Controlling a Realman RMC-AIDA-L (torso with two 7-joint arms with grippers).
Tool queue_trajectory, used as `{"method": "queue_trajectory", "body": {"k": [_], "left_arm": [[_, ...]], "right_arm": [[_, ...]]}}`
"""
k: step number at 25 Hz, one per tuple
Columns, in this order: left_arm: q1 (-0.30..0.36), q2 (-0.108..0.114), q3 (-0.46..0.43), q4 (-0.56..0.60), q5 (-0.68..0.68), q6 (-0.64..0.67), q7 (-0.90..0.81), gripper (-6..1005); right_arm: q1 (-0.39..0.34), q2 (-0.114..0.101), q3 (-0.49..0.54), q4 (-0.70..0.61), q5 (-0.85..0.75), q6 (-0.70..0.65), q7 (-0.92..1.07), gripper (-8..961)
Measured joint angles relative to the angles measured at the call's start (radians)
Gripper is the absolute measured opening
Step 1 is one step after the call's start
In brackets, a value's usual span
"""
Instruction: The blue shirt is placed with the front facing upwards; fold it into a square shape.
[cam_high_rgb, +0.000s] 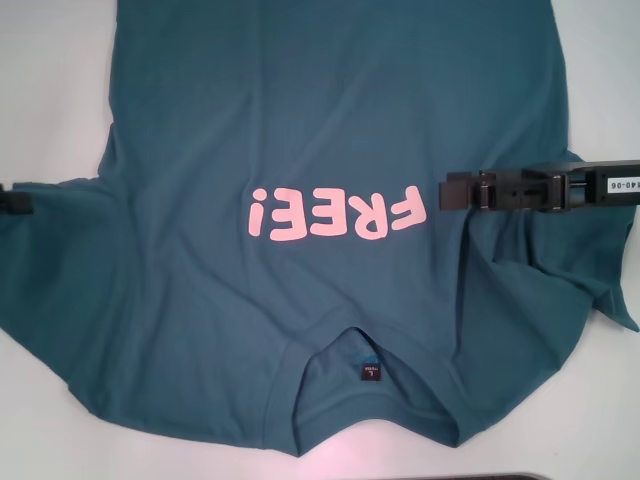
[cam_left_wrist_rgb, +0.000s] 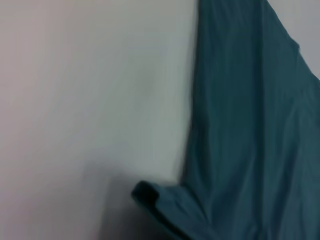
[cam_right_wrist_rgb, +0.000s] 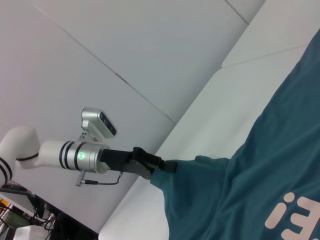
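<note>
The blue shirt (cam_high_rgb: 300, 120) lies front up on the white table (cam_high_rgb: 50, 80). Its pink "FREE!" lettering (cam_high_rgb: 340, 213) reads upside down, and the collar with its small label (cam_high_rgb: 369, 371) is nearest me. My right gripper (cam_high_rgb: 447, 190) reaches in from the right over the shirt's right side. It is open above the fabric, and creases run from it toward the right sleeve (cam_high_rgb: 600, 290). My left gripper (cam_high_rgb: 12, 202) is at the far left edge. In the right wrist view it (cam_right_wrist_rgb: 167, 166) is shut on the left sleeve's edge. The shirt (cam_left_wrist_rgb: 250, 125) also fills part of the left wrist view.
White tabletop shows on both sides of the shirt, and a white wall (cam_right_wrist_rgb: 125, 40) stands behind the table. A dark strip (cam_high_rgb: 520, 476) runs along the table's near edge. The shirt's hem runs out of view at the far side.
</note>
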Motion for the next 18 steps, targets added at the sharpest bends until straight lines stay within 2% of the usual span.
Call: {"method": "queue_trajectory", "body": {"k": [9, 13, 18], "left_arm": [[-0.013, -0.043, -0.011, -0.064, -0.006, 0.154, -0.031, 4], [-0.02, -0.083, -0.013, -0.069, -0.01, 0.17, -0.04, 4], [-0.039, -0.142, -0.013, -0.063, -0.01, 0.117, -0.041, 3]], "right_arm": [[0.001, 0.0, -0.002, 0.001, 0.0, 0.0, 0.002, 894], [-0.002, -0.001, 0.0, 0.003, 0.0, 0.001, 0.001, 894], [-0.001, -0.002, -0.002, 0.004, 0.0, 0.001, 0.002, 895]]}}
